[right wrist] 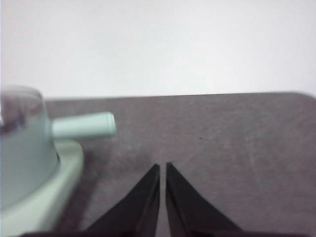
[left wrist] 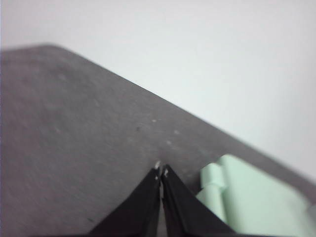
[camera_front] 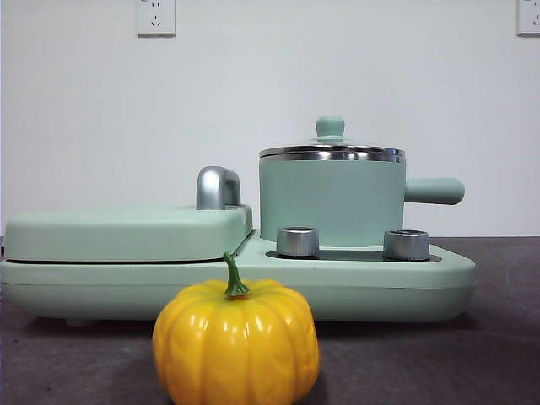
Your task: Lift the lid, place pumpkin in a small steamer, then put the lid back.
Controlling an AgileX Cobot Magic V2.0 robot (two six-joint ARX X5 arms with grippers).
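pumpkin (camera_front: 236,344) low centre on the table (camera_front: 498,337), lid (camera_front: 331,149) seated on small steamer (camera_front: 331,202) behind, left hand (left wrist: 161,172) and right hand (right wrist: 162,167) pressed together, holding nothing

A wide mint-green cooker base (camera_front: 405,283) sits on the dark grey table (camera_front: 498,354). On its left half lies a flat griddle cover (camera_front: 126,232), closed, with a shiny steel hinge piece (camera_front: 218,187) rising at its back edge. 2 steel dials (camera_front: 298,240) stand along the base's front right. Behind, a white wall (camera_front: 253,84) carries 2 sockets (camera_front: 156,17) up top.
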